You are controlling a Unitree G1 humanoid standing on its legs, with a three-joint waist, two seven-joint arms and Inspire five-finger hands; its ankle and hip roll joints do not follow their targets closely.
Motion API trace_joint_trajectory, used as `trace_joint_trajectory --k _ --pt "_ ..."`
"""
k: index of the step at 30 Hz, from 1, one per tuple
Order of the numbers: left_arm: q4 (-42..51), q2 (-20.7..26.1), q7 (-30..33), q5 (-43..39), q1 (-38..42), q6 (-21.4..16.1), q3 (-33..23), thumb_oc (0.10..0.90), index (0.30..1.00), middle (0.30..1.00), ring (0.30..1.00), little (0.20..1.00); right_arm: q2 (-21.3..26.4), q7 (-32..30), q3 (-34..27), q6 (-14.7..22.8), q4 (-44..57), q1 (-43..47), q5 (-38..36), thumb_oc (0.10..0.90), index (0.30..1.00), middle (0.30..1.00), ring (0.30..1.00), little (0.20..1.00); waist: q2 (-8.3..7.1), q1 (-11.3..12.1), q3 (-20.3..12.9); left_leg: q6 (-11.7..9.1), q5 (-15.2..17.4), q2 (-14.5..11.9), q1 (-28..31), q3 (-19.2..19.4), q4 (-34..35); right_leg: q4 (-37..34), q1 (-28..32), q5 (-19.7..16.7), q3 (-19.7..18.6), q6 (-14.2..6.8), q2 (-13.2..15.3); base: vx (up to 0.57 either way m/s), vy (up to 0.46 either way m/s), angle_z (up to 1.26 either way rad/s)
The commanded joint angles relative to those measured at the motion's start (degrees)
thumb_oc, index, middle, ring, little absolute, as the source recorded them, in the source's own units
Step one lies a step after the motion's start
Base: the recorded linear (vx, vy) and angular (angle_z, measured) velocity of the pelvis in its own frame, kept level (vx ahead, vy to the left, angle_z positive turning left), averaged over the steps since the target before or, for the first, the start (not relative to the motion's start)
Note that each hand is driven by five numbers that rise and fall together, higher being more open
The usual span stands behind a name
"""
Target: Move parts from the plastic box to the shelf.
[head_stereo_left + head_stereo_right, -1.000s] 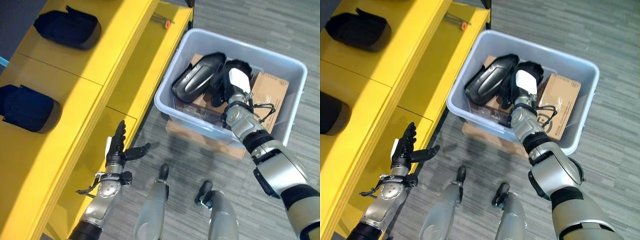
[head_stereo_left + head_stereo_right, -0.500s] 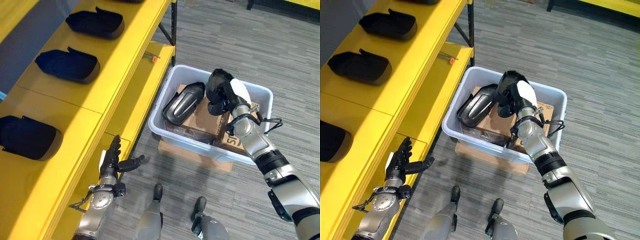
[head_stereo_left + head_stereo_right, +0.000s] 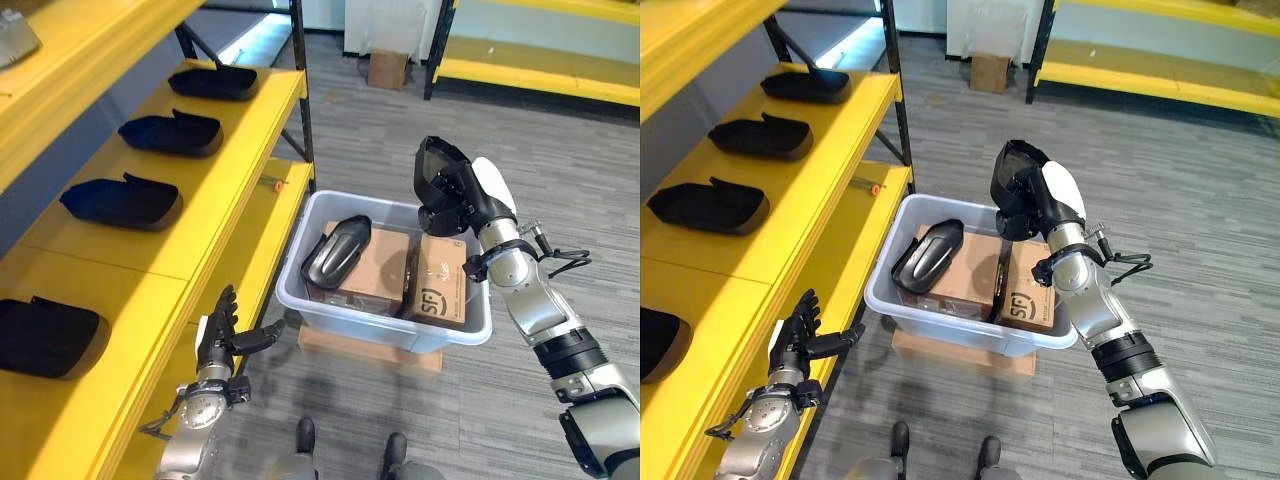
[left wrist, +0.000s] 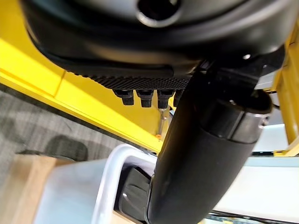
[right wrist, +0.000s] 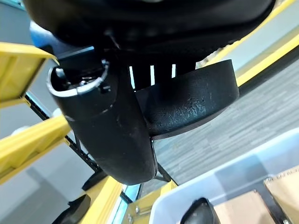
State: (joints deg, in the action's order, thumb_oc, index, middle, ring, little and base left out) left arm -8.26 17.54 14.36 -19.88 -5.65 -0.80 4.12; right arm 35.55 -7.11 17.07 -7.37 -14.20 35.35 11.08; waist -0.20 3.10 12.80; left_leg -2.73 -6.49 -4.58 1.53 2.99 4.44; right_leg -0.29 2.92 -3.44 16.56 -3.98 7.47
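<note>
1. The right hand is raised above the far right corner of the plastic box, its fingers and thumb curled round a black moulded part.
2. In the right wrist view the same held part shows as a dark curved shell clamped between the thumb and the row of fingers, clear of the box rim below it.
3. The box is a pale translucent tub standing on a cardboard carton on the grey carpeted floor, just beside the yellow shelf.
4. Inside the box a second black part lies tilted on top of a brown carton; another carton stands beside it at the right end.
5. Four more black parts are spread out in a row along the middle level of the shelf: the nearest at the view's left edge, then one further along, then another, and the farthest near the dark upright post.
6. A small orange-tipped item lies on the lower level of the shelf, near the box's far left corner.
7. The left hand hangs low beside the shelf's lower level, fingers straight and spread, thumb out towards the box, holding nothing.
</note>
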Motion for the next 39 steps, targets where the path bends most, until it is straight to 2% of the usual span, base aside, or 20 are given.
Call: trace_joint_trajectory --k 1,7,11,12,14,15,17,19,20,23,25,26,27,28,29,30,31,34,37,39 --pt "1.8 3.6 0.6 2.0 -1.2 -3.6 -0.8 0.900 1.000 1.000 1.000 1.000 2.1 -1.7 -1.4 8.2 5.6 4.1 0.3 0.400 0.300 0.300 0.300 0.300 -3.64 0.9 -10.8 -2.1 5.1 -4.0 2.2 0.0 -0.8 5.3 -0.4 4.3 -2.2 -6.4 6.3 -0.01 -0.056 -0.05" --pt "2.0 3.8 1.7 0.5 -1.6 -4.3 -2.0 0.900 1.000 1.000 1.000 1.000 4.4 -1.6 2.1 9.3 6.1 9.1 -1.2 0.400 0.300 0.300 0.300 0.300 -2.57 1.5 -10.3 -3.4 3.0 -6.6 0.5 -1.1 -1.9 6.5 -1.5 6.7 -3.4 -4.1 3.3 -0.07 -0.136 -0.10" --pt "3.3 3.8 2.1 -2.7 -2.2 -5.4 -3.2 0.900 1.000 1.000 1.000 1.000 3.8 -2.4 6.1 10.5 5.7 15.4 -3.5 0.400 0.300 0.300 0.300 0.300 -1.15 3.2 -7.2 -4.7 0.7 -10.3 -4.1 -4.3 -8.6 7.3 -2.6 8.0 -3.0 -1.0 -0.3 -0.14 -0.290 0.12" --pt "4.0 3.3 2.4 -3.6 -3.4 -5.7 -4.1 0.900 1.000 1.000 1.000 1.000 2.5 -2.8 7.7 11.0 5.8 18.0 -4.1 0.400 0.300 0.300 0.300 0.300 -0.25 4.6 -5.3 -4.8 -1.4 -10.5 -5.2 -5.6 -10.9 6.4 -2.3 7.7 -2.6 -0.5 -1.4 -0.10 -0.276 -0.12" --pt "5.1 2.7 2.7 -4.6 -4.9 -5.9 -5.0 0.900 1.000 1.000 1.000 1.000 1.7 -2.8 9.0 11.2 6.6 20.3 -4.5 0.400 0.300 0.300 0.300 0.300 1.09 5.8 -3.7 -5.4 -4.7 -10.3 -6.6 -7.1 -9.6 5.7 -3.2 7.3 -1.7 -0.5 -1.9 -0.14 -0.169 -0.12" --pt "5.6 2.5 2.3 -5.6 -5.7 -6.5 -5.9 0.900 1.000 1.000 1.000 1.000 1.8 -2.4 9.9 11.5 7.7 21.3 -4.4 0.400 0.300 0.300 0.300 0.300 2.53 6.6 -3.3 -6.5 -8.8 -9.6 -8.6 -6.7 -6.0 5.3 -5.0 7.0 0.7 -0.6 -1.2 -0.20 -0.036 0.20" --pt "5.7 3.0 1.8 -6.1 -5.3 -7.0 -5.9 0.900 1.000 1.000 1.000 1.000 2.5 -2.5 10.5 11.6 8.0 22.1 -4.2 0.400 0.300 0.300 0.300 0.300 2.59 7.4 -3.3 -7.3 -12.2 -8.6 -11.4 -5.4 -4.2 5.3 -6.7 6.6 3.5 -0.8 0.4 -0.21 -0.092 0.65" --pt "5.7 4.1 0.9 -6.6 -3.9 -7.5 -5.5 0.900 1.000 1.000 1.000 1.000 3.3 -3.0 9.6 11.9 8.7 21.2 -3.2 0.400 0.300 0.300 0.300 0.300 1.53 6.0 -3.5 -6.1 -8.6 -10.9 -10.5 2.4 -10.7 7.1 -9.3 7.1 7.6 -0.1 2.4 -0.21 -0.235 1.24" --pt "6.0 4.2 1.0 -6.8 -3.3 -7.8 -5.6 0.900 1.000 1.000 1.000 1.000 3.6 -3.3 9.4 12.1 8.9 20.8 -2.8 0.400 0.300 0.300 0.300 0.300 1.18 4.9 -4.0 -6.7 -7.8 -13.3 -8.1 4.9 -14.5 8.1 -9.6 8.6 8.5 0.2 2.7 -0.07 -0.140 1.72" --pt "6.4 4.3 1.4 -6.9 -1.9 -8.2 -5.0 0.900 1.000 1.000 1.000 1.000 3.2 -4.0 7.9 11.8 9.0 19.7 -2.5 0.400 0.300 0.300 0.300 0.300 1.34 2.8 -3.9 -7.1 -6.9 -17.4 -2.6 5.3 -19.2 15.7 -11.7 11.4 11.7 1.3 4.7 -0.07 -0.012 1.44" --pt "6.9 5.2 1.3 -6.3 1.0 -8.0 -3.1 0.900 1.000 1.000 1.000 1.000 4.4 -4.4 4.9 11.5 10.5 17.2 -3.0 0.400 0.300 0.300 0.300 0.300 1.99 -1.4 -4.1 -8.0 -6.2 -20.8 1.6 10.3 -13.7 27.0 -16.4 12.8 15.5 0.1 10.9 -0.15 0.216 1.59" --pt "7.1 5.5 0.9 -6.0 2.0 -7.9 -2.3 0.900 1.000 1.000 1.000 1.000 4.6 -4.7 4.1 11.4 10.5 16.4 -3.1 0.400 0.300 0.300 0.300 0.300 2.15 -1.9 -4.3 -8.4 -5.5 -20.8 1.9 11.4 -12.3 29.4 -17.2 13.0 15.7 -0.3 12.6 -0.10 0.271 2.42" --pt "7.6 5.8 0.1 -5.6 3.3 -7.7 -1.4 0.900 1.000 1.000 1.000 1.000 4.7 -4.9 2.2 11.4 10.9 14.4 -3.2 0.400 0.300 0.300 0.300 0.300 2.83 -3.2 -4.6 -8.4 0.1 -20.2 3.1 14.5 -9.9 31.4 -18.1 12.4 16.7 -1.3 14.9 -0.02 0.246 2.37" --pt "7.9 6.0 -0.2 -5.6 4.5 -7.7 -0.3 0.900 1.000 1.000 1.000 1.000 4.3 -5.2 0.7 11.4 11.3 12.2 -3.4 0.400 0.300 0.300 0.300 0.300 2.72 -3.5 -4.7 -8.2 3.7 -19.6 2.8 15.9 -10.1 31.9 -17.9 11.8 16.3 -2.1 16.5 0.01 0.241 1.99" --pt "7.7 6.3 -0.6 -5.5 4.7 -7.7 0.0 0.900 1.000 1.000 1.000 1.000 3.4 -5.3 -0.1 11.1 11.6 10.6 -3.7 0.400 0.300 0.300 0.300 0.300 2.67 -3.3 -4.3 -7.7 6.1 -18.3 1.8 15.0 -11.3 31.0 -17.5 10.9 15.8 -2.6 17.2 0.04 0.241 0.97" --pt "7.8 6.4 -0.6 -5.1 4.7 -7.8 0.1 0.900 1.000 1.000 1.000 1.000 2.8 -5.2 -0.9 11.1 12.0 9.3 -3.5 0.400 0.300 0.300 0.300 0.300 2.47 -3.2 -3.9 -7.3 6.4 -17.6 0.3 14.2 -13.8 30.4 -17.0 9.9 15.4 -3.1 17.7 0.01 0.329 0.21" --pt "9.2 6.5 -0.9 -5.3 4.4 -8.1 -0.3 0.900 1.000 1.000 1.000 1.000 1.1 -5.5 -2.1 11.3 12.7 7.1 -3.4 0.400 0.300 0.300 0.300 0.300 1.66 -2.3 -2.7 -6.7 9.5 -16.2 -1.9 14.4 -15.7 27.3 -15.7 6.4 16.0 -4.7 19.8 -0.01 0.273 -0.12" --pt "9.4 6.9 -1.0 -3.7 4.2 -8.1 -0.3 0.900 1.000 1.000 1.000 1.000 0.4 -5.4 -2.6 11.1 12.4 6.2 -2.9 0.400 0.300 0.300 0.300 0.300 0.95 -1.4 -2.2 -6.3 10.5 -14.3 -1.6 14.1 -14.5 25.1 -14.4 3.9 16.6 -6.1 21.0 -0.02 0.211 0.09" --pt "8.7 6.7 -1.4 -1.7 1.1 -7.2 -2.1 0.900 1.000 1.000 1.000 1.000 -0.5 -4.4 -4.0 11.1 13.0 3.8 -1.9 0.400 0.300 0.300 0.300 0.300 -1.25 1.4 -2.0 -5.7 12.3 -11.9 -3.2 12.1 -15.6 21.1 -11.4 0.4 19.2 -7.8 22.4 -0.01 0.179 0.10" --pt "8.4 6.3 -1.1 -1.3 0.4 -7.1 -2.7 0.900 1.000 1.000 1.000 1.000 -1.0 -4.4 -3.9 11.0 12.7 3.7 -1.4 0.400 0.300 0.300 0.300 0.300 -2.11 2.2 -1.9 -5.3 12.5 -11.1 -3.2 11.6 -15.1 19.5 -10.5 -1.1 20.0 -8.5 22.5 -0.02 0.101 0.52"
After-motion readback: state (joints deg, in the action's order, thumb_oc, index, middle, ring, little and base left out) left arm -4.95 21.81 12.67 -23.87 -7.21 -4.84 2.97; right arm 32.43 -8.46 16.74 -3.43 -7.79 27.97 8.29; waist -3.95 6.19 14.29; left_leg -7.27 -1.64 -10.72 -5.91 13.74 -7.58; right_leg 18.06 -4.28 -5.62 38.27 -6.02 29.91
